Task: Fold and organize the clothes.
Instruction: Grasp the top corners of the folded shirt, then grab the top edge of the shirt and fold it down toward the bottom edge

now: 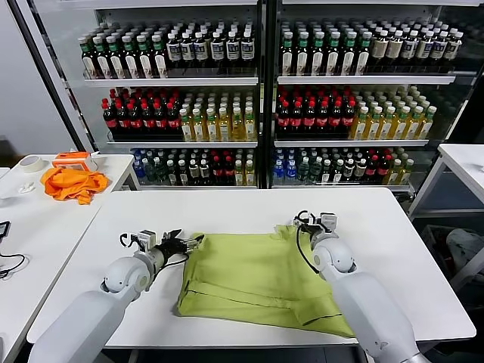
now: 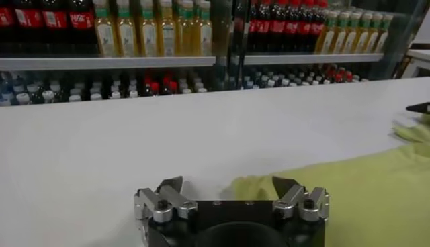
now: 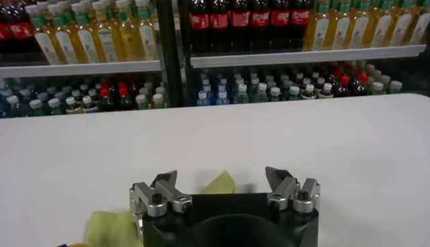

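Yellow-green polo shirt (image 1: pixel 257 280) folded on white tabletop (image 1: pixel 227 212), left hand (image 1: pixel 189 243) open at its 9 o'clock edge, right hand (image 1: pixel 304 222) open at its 1 o'clock corner

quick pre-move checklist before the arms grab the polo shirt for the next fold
1. Left gripper open, nothing held: ok.
2. Right gripper open, nothing held: ok.
3. Left gripper at the polo shirt's left edge: ok.
4. Right gripper at the shirt's far right corner: ok.
5. Shirt lying flat on the white table, partly folded, with wrinkles: ok.
6. Shirt's near right corner, hidden by the right arm: cannot tell.
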`<state>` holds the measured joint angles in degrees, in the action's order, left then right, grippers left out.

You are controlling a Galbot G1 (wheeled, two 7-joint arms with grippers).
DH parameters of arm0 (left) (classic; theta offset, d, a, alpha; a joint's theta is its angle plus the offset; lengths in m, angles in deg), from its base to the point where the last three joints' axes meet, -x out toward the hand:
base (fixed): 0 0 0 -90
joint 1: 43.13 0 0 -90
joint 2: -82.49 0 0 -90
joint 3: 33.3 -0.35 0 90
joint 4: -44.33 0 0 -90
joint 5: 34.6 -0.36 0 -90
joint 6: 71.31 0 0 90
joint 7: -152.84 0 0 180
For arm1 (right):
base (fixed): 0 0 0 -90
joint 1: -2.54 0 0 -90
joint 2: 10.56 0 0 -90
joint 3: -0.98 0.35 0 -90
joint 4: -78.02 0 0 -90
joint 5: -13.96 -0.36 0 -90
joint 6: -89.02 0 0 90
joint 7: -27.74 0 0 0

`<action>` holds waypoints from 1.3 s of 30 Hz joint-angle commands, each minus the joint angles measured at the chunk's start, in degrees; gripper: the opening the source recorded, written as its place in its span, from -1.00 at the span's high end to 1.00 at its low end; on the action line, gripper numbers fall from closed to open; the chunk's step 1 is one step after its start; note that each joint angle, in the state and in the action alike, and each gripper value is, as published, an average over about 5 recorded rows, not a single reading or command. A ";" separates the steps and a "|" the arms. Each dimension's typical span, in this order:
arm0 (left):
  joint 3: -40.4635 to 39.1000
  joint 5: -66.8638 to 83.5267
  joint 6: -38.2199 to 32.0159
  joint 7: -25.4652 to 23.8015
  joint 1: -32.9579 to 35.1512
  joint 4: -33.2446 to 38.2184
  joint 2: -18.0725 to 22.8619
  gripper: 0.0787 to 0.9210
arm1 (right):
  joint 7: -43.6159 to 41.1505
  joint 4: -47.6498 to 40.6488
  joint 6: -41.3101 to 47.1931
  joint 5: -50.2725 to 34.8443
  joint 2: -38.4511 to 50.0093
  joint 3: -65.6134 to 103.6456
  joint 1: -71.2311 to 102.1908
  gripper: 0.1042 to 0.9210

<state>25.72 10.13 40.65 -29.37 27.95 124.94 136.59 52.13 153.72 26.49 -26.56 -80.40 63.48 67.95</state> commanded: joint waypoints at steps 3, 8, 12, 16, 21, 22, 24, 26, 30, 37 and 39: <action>-0.73 -0.45 -0.08 -0.15 -0.98 -1.93 0.38 -0.77 | 0.04 -2.97 -0.13 0.73 -1.32 -0.34 -1.03 -0.76; -0.48 -0.55 -0.12 -0.31 -0.17 -1.62 0.75 -0.70 | 0.13 -2.99 0.30 0.51 -1.32 -0.23 -1.05 -0.56; -0.29 -0.73 -0.13 -0.31 0.62 -1.18 1.12 -0.45 | -0.02 -2.20 1.21 0.38 -1.20 -0.19 -0.71 -0.28; -0.23 -0.92 -0.17 -0.33 1.20 -0.82 1.15 -0.18 | -0.07 -0.56 2.12 -0.05 -0.89 -0.20 0.32 0.01; 0.03 -0.91 -0.16 -0.39 1.52 -0.34 1.06 0.17 | 0.00 -0.20 1.92 0.17 -1.15 0.02 0.84 0.35; 0.10 -0.91 -0.17 -0.42 1.65 -0.18 1.04 0.23 | -0.02 -0.20 1.84 0.26 -1.17 0.07 0.90 0.44; 0.26 -0.91 -0.18 -0.45 1.95 0.13 1.05 0.37 | -0.08 -0.13 1.64 0.43 -1.10 0.14 1.01 0.56; 0.39 -0.91 -0.25 -0.50 2.24 0.35 1.14 0.52 | -0.18 -0.02 1.42 0.54 -0.98 0.23 1.10 0.71; 0.48 -0.91 -0.77 -0.66 2.52 0.51 1.51 0.79 | -0.64 0.29 0.70 0.63 -0.74 0.30 1.25 0.94; 0.97 -0.19 -2.60 -0.51 1.03 0.80 1.19 0.99 | -2.13 4.46 -2.73 0.06 0.54 0.56 2.21 0.99; 1.52 0.27 -2.86 -0.38 1.00 1.45 0.62 0.99 | -2.05 6.83 -2.79 -0.57 1.35 0.56 2.82 0.99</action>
<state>26.43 9.58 39.12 -29.96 29.58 125.37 138.18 50.74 156.14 25.67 -26.65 -79.97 63.94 70.15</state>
